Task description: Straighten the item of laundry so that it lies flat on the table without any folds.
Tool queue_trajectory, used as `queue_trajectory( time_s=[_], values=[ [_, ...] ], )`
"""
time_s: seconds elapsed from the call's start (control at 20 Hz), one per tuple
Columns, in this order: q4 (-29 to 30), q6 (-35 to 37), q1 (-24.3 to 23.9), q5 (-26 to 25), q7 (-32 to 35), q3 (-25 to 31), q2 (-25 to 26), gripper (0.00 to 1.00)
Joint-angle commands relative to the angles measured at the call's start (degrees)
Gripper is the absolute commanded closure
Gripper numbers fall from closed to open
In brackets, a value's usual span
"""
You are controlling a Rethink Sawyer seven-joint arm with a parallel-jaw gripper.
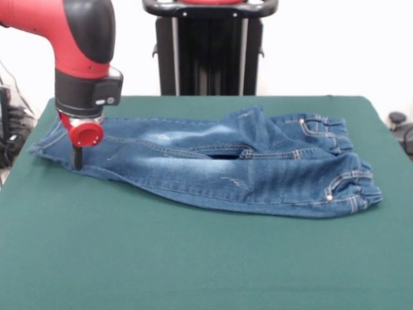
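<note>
Sideways across the middle of the frame lies a small pair of blue jeans (219, 165) on the green table (193, 258). The waistband end, with its gathered elastic, pockets and tan stitching, sits at the right, reaching toward the table's right edge. The legs stretch off to the left, their hems ending near the upper left of the table. The cloth is not flat: the upper leg is folded over on itself near the centre, where a flap of denim rises to a soft peak and a dark gap shows beneath it. The lower leg lies smoother, with faded patches and a few pale scuff marks. The waistband bunches at the far right.

From the upper left corner of the frame the red and black arm (80, 39) comes down over the leg ends. Its gripper (78, 159) shows as a red round piece with a thin dark tip below it, and that tip meets the denim close to the left hems. Whether the fingers are apart or together cannot be told from this angle.
</note>
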Motion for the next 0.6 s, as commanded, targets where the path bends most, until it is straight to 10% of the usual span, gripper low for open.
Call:
queue_trajectory(
  time_s=[0.05, 0.6],
  values=[
    [-10.4, -7.2, 9.0, -3.7, 2.2, -6.6, 7.7, 1.00],
    [-13.0, -4.8, 10.7, -1.7, 1.5, -5.8, 7.2, 1.00]
  ],
)
